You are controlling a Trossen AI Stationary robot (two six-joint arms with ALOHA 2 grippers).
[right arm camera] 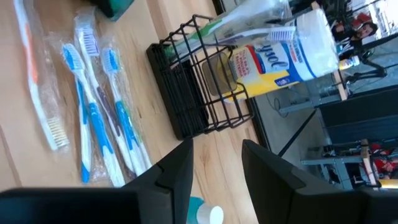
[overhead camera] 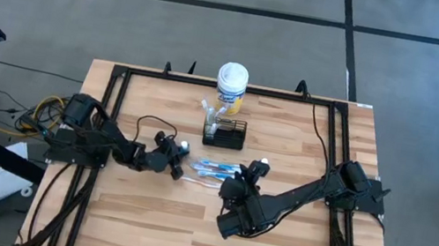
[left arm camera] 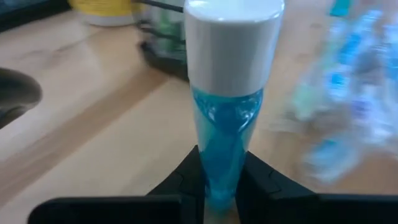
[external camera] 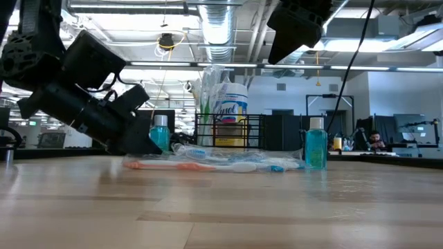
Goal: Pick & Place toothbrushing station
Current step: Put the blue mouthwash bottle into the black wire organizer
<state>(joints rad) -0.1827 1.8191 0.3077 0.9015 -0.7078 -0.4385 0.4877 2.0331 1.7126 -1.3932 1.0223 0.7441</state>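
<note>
A: Where are the tools?

B: The left tool [left arm camera: 221, 186] is clamped on a small blue bottle with a white cap [left arm camera: 227, 93]. The right tool [right arm camera: 217, 162] hovers with fingers apart.

A: And the station?

B: The low black wire-mesh caddy [overhead camera: 225, 132] stands on the wooden counter [overhead camera: 289, 242], just before the yellow canister [overhead camera: 232, 85]. It looks light and stiff; its top rim wire seems the best hold.
</note>
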